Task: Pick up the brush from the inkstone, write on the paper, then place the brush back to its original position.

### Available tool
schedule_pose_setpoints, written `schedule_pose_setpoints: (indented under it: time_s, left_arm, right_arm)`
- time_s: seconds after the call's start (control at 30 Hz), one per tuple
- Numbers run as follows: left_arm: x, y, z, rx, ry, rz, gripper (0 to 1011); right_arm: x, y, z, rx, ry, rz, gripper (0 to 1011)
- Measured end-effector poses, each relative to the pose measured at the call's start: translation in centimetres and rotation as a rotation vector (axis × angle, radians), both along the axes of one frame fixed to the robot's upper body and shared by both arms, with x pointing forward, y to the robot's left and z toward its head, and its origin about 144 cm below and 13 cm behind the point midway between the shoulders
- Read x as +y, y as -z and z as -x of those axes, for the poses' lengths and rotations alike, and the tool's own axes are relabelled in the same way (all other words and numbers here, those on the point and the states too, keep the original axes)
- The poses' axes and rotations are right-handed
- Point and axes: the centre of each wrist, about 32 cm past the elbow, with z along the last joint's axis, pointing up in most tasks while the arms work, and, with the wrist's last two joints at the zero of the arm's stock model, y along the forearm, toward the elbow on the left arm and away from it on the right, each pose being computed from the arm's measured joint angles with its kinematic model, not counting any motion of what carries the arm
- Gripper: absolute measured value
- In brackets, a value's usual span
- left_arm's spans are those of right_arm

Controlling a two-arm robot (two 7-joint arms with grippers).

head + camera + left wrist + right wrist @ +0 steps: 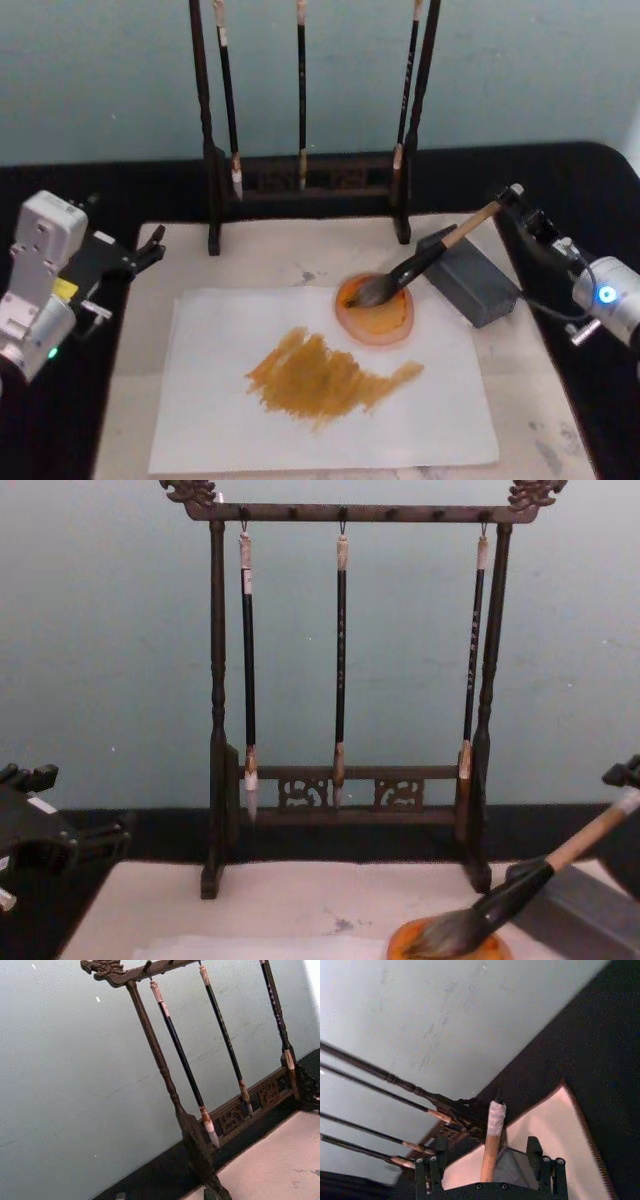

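The brush [420, 262] lies slanted, its tan handle propped on the grey inkstone block [478, 282] and its grey bristles in a round orange dish [376, 312]. My right gripper [513, 200] is at the handle's upper end. In the right wrist view the handle [491, 1152] runs between the two wide-apart fingers of the right gripper [487, 1162], which is open, with the white cap just beyond. The paper [200, 420] lies in front, with an orange-brown smear [322, 375] on it. My left gripper [150, 247] is parked open at the mat's left edge.
A dark wooden rack [305, 185] with three thin hanging brushes stands at the back of the pinkish mat [270, 255], also seen as the rack [345, 790] in the chest view. Black cloth [590, 180] surrounds the mat. A pale blue wall is behind.
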Motion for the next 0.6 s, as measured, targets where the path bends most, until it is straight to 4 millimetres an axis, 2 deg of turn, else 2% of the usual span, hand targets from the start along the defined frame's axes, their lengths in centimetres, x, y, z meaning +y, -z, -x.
schedule_pose_setpoints:
  time_s: [0.23, 0.37, 0.6]
  left_arm:
    - [0.0, 0.0, 0.0, 0.0, 0.0, 0.0, 1010]
    - [0.0, 0.0, 0.0, 0.0, 0.0, 0.0, 1010]
    - [0.0, 0.0, 0.0, 0.0, 0.0, 0.0, 1010]
  right_arm:
    - [2.1, -1.2, 2.9, -0.142, 0.055, 0.321, 1000]
    - [3.8, -1.1, 4.3, -0.241, 0.068, 0.513, 1000]
    - [5.7, 0.1, 5.5, -0.359, 0.052, 0.76, 1000]
